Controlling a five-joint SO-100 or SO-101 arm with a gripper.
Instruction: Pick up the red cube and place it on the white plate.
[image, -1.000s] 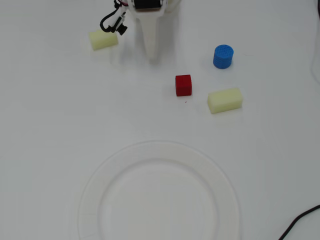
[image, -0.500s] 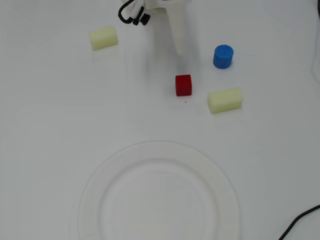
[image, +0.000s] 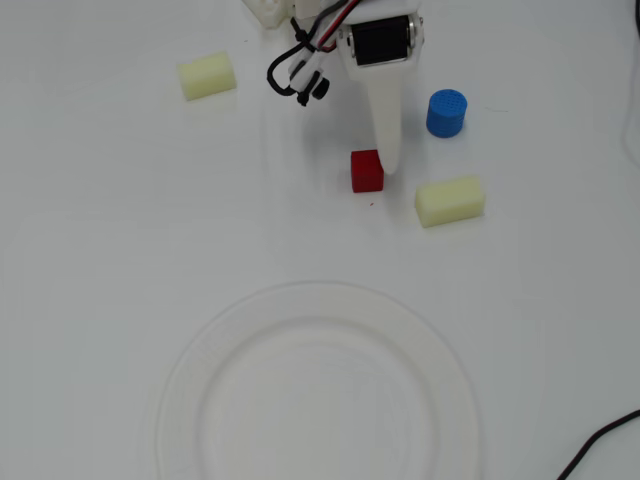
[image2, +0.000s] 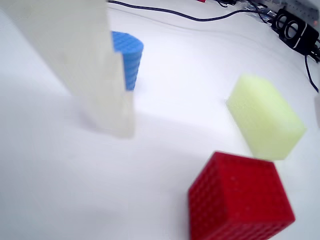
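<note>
The red cube (image: 367, 171) sits on the white table, above the large white plate (image: 318, 300), which fills the lower half of the overhead view. My gripper (image: 390, 166) reaches down from the top edge. Its white tip stands just right of the cube, close to the cube's right face; contact cannot be judged. From above it shows as one tapered white shape with no gap, shut, holding nothing. The wrist view has the gripper (image2: 117, 125) at upper left and the ribbed red cube (image2: 240, 202) at lower right, apart from it.
A blue ribbed cylinder (image: 446, 112) (image2: 127, 55) stands right of the gripper. One pale yellow foam block (image: 450, 200) (image2: 265, 117) lies right of the cube; another foam block (image: 207, 76) lies at upper left. A black cable (image: 600, 440) crosses the bottom right corner.
The arm has swung right and reached down the overhead view. Its tip went from well up-left of the red cube to right beside it. The objects have not moved.
</note>
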